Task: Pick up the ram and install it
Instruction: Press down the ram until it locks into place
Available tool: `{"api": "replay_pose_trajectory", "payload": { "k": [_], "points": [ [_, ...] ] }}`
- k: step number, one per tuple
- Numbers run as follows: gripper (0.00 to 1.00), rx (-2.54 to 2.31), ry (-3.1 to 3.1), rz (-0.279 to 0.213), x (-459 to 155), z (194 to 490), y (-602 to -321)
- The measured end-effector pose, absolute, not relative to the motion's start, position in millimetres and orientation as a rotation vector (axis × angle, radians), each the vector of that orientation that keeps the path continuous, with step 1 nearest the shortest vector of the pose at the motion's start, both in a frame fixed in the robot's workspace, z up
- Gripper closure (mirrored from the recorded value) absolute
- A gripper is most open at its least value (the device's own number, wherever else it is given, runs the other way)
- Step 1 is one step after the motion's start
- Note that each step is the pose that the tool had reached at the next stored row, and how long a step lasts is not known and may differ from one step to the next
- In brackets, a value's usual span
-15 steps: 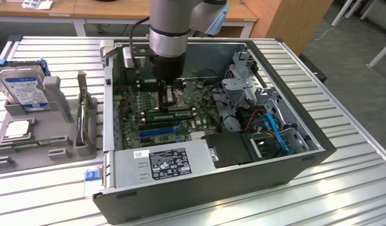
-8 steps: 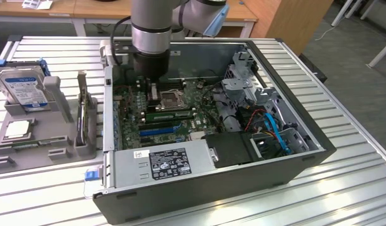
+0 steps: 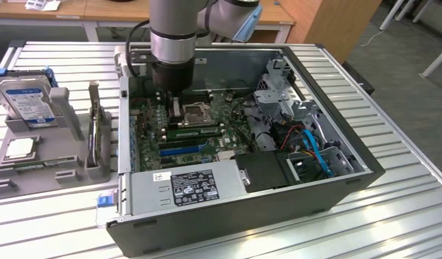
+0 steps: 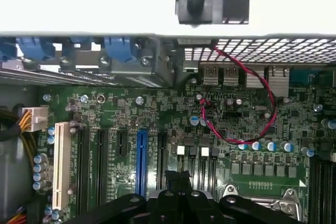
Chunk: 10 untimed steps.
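Ram looks to be that long green stick standing on edge in a slot of the motherboard, beside the processor socket in the exterior view, close by the arm. I can't make out its chips from here.

Grey moulded holder, out at 9 o'clock from the computer case, more cargo. At its 11 o'clock corner, a silver hard drive with a blue label leans upright in its cradle. At 8 o'clock, a small square silver processor chip lies flat in a shallow pocket.

Now the case. It is a black metal box lying on its side with the panel off, resting on a ribbed aluminium surface. Inside lies the green motherboard, studded with small blue-topped capacitors. A long blue slot and a white slot run alongside black ones. A red-and-black twisted wire loops near the rear ports. The metal-framed processor socket sits near the centre. At 6 o'clock is the grey power supply with its label, and at 3 o'clock a drive cage with blue cables.

The grey cylindrical arm plunges into the case at 11 o'clock of the socket. The claw, black and angular, hangs low over the board with its fingers pressed together, gripping nothing I can see.
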<state>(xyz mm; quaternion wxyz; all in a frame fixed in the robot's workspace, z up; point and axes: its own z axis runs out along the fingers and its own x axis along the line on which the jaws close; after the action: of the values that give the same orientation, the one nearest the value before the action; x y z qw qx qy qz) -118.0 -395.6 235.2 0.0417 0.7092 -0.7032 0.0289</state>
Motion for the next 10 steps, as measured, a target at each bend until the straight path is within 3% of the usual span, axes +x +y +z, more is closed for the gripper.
{"api": "replay_pose_trajectory", "payload": {
  "k": [10],
  "points": [
    [0.89,2.17,-2.152,0.089,-118.1,221.4,-395.7]
  ]
}}
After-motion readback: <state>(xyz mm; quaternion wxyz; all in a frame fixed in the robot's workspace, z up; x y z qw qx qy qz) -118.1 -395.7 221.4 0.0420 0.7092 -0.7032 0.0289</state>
